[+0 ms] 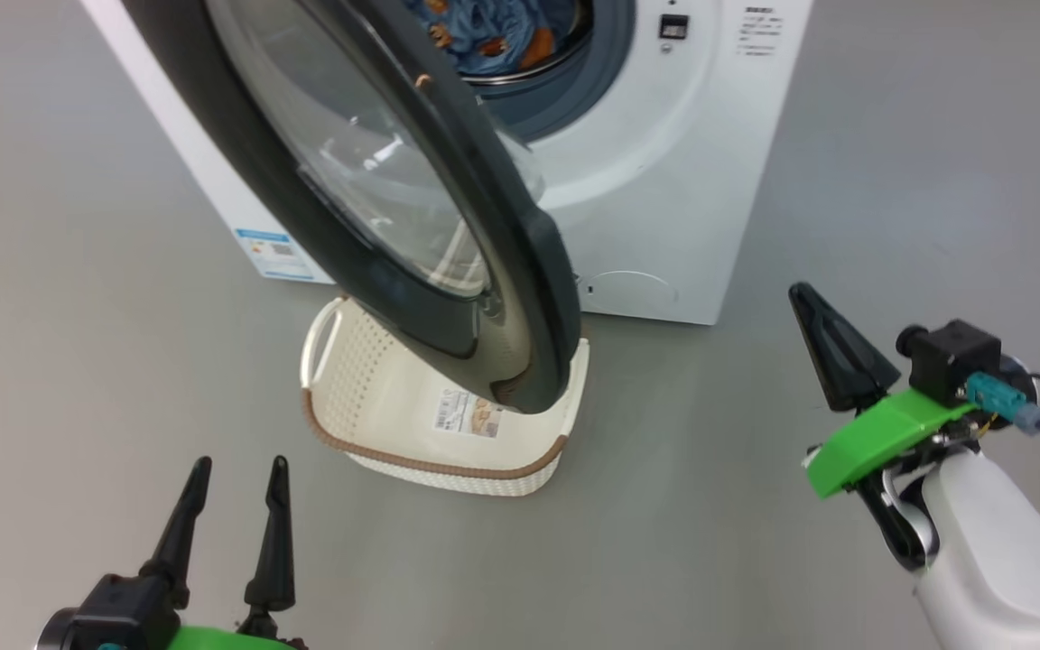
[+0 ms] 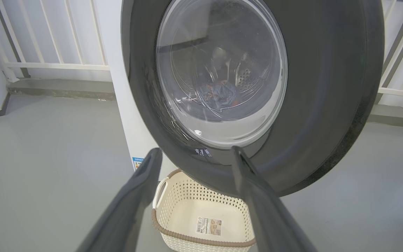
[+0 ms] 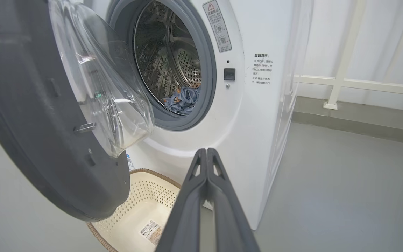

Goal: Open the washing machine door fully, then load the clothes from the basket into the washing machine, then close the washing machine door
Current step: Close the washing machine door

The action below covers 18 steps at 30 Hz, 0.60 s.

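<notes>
Dark left end effector [image 1: 240, 465] gapes wide, empty; right end effector [image 1: 802, 293] is pinched shut, empty. Beyond, the basket [image 1: 434, 465] sits bare beneath the half-open washing machine door [image 1: 529, 271]; the clothes [image 1: 484, 32] lie inside the washing machine [image 1: 664, 181]. Closing seems next: push the door shut.

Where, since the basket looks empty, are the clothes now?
The clothes lie low in the drum of the washing machine, just behind its grey gasket; in the head view they show at top centre, beyond the open washing machine door.
</notes>
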### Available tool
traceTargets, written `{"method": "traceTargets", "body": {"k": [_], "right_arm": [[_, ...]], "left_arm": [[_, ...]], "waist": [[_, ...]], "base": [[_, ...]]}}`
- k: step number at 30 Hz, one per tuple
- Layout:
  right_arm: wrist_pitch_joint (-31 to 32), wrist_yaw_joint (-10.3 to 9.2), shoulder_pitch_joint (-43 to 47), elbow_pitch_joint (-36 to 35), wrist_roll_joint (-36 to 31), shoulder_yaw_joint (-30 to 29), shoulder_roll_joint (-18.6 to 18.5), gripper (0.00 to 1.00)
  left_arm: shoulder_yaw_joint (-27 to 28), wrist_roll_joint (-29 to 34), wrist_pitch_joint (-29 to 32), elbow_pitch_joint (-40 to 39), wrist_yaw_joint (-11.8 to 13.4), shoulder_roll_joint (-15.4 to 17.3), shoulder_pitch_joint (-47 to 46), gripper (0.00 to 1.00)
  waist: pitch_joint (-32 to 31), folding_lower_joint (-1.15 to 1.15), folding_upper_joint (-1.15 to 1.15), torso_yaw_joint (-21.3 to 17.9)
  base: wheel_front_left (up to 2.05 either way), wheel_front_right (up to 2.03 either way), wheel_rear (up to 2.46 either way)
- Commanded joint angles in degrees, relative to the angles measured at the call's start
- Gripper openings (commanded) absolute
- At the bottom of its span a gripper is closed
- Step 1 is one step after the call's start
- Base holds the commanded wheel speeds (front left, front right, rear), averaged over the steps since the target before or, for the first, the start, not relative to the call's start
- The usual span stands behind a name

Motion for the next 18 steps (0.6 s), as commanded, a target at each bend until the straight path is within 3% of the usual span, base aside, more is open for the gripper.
{"method": "traceTargets", "body": {"k": [1, 7, 13, 18], "right_arm": [[-0.8, 0.34, -1.8, -0.8, 0.5, 1.3, 0.0, 0.00], [-1.1, 0.34, -7.8, 0.6, 1.1, 2.0, 0.3, 0.00], [-1.2, 0.34, -13.0, -10.3, 0.8, 2.5, 1.2, 0.00], [-0.9, 0.34, -14.5, -21.1, 1.0, 7.8, 2.7, 0.00]], "left_arm": [[1.9, 0.3, -0.6, -0.6, -0.3, 0.6, -2.3, 1.00], [2.1, 0.7, -0.7, 0.1, -0.9, -0.3, -2.8, 1.00], [3.2, 1.6, -0.7, -0.4, -1.4, -1.4, -2.7, 1.00], [4.3, 2.4, -0.8, -0.7, -1.9, -2.0, -2.4, 1.00]], "waist": [[1.0, -0.01, 0.00, 1.9], [1.5, -0.01, 0.00, 3.8], [1.9, -0.01, 0.00, 4.7], [1.7, -0.01, 0.00, 4.7]], "base": [[0.00, 0.00, 0.00], [0.00, 0.00, 0.00], [0.00, 0.00, 0.00], [0.00, 0.00, 0.00]]}}
